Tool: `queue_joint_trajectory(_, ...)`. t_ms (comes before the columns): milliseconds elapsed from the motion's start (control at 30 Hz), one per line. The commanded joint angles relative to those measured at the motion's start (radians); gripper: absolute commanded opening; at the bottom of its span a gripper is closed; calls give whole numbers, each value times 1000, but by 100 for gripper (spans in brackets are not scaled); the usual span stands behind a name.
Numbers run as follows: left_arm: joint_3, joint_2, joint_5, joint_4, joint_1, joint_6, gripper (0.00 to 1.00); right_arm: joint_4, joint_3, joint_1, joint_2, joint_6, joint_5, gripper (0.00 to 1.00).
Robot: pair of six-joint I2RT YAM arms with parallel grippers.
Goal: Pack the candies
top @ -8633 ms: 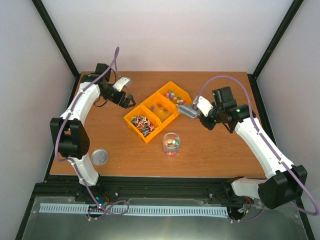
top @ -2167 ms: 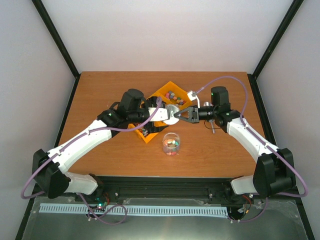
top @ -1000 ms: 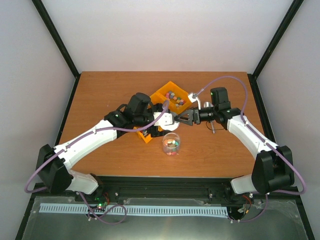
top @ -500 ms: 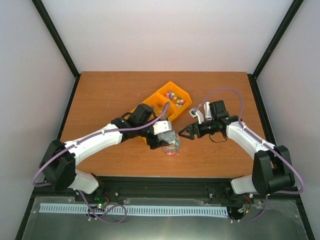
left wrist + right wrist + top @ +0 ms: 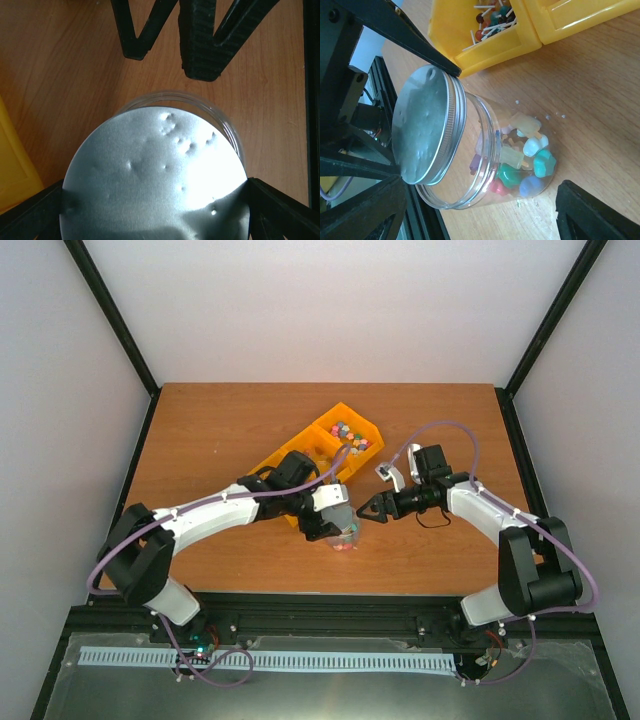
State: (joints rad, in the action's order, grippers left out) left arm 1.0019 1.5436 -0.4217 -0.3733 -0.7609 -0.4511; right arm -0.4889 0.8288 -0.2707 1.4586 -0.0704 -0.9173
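Brightly and evenly lit from above. Soft shadows on the brown wooden counter (image 5: 220, 430). Harsh white glare across the round silver metal lid (image 5: 155, 175); dark foreground corners slightly out of focus.

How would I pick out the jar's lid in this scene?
On the brown wooden table, look on the arms' side of the yellow plastic three-compartment bin for the clear plastic jar of coloured candies. The round silver metal lid sits askew on its mouth, between the left gripper's jaws; it is the only shiny disc.
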Motion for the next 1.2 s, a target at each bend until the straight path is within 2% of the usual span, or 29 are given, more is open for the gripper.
queue_joint_trajectory(0, 40, 24, -27, 29, -13, 31, 79, 20, -4, 2, 23, -9, -27, 80)
queue_joint_trajectory(367, 68, 56, -55, 15, -14, 30, 79, 31, 7, -19, 68, -2, -48, 70)
queue_joint_trajectory(800, 110, 75, -100, -44, -15, 37, 79, 18, 24, -22, 82, -8, -60, 74)
queue_joint_trajectory(1167, 134, 113, -114, -47, -17, 27, 80, 4, 34, -23, 94, -18, -55, 71)
